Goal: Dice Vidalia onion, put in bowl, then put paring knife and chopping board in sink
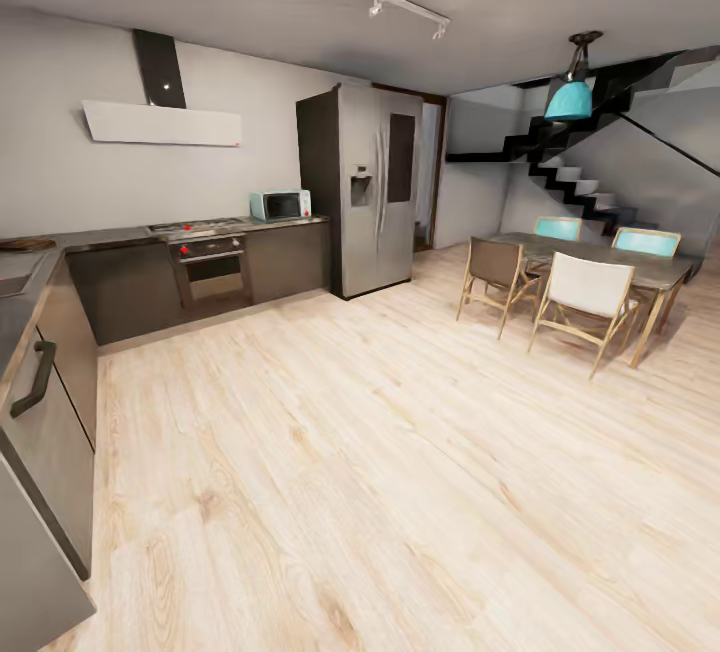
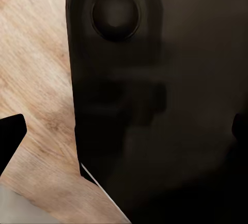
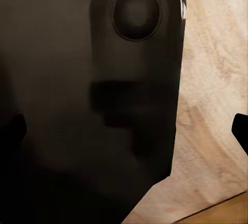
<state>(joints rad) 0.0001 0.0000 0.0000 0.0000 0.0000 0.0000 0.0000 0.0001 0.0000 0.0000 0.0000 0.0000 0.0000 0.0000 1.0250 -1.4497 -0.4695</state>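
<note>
Nearest in the head view was the run of dark grey cabinets (image 1: 45, 412) at my left edge, bar handle facing me, with a strip of the grey surface (image 1: 30, 277) above them. A recess at the far left edge of that surface may have been the sink, but I could not confirm it, and no tap was in frame. The onion, paring knife and bowl were not to be seen from here. A dark brown rounded shape at the corner of the surface looked like the chopping board (image 1: 25, 245); too small to be sure.

Left wrist view: the left tool (image 2: 124, 136) looked down past a dark body of the robot onto plank floor (image 2: 36, 79). Dark fingertips (image 2: 10, 131) sat at opposite edges of the picture with nothing between them, so I read the jaws as spread wide and carrying nothing. Right wrist view: the right tool (image 3: 124, 131) the same, its fingertips (image 3: 240, 128) wide apart, nothing held, floor beyond.

Middle distance: bare wooden floor (image 1: 380, 452). Further: oven (image 1: 212, 272) under the hob, microwave (image 1: 280, 204), steel fridge (image 1: 372, 187), extractor hood (image 1: 160, 122). To my right, dining table (image 1: 600, 257) with chairs, the staircase (image 1: 590, 182) behind.

Judgement: this was the approach stage, nothing handled yet. To do it well I would have turned the base left, squared up to the cabinets, and stopped only once the basin and board were both fully in the head view, arms kept tucked so they cleared the cabinet fronts.
</note>
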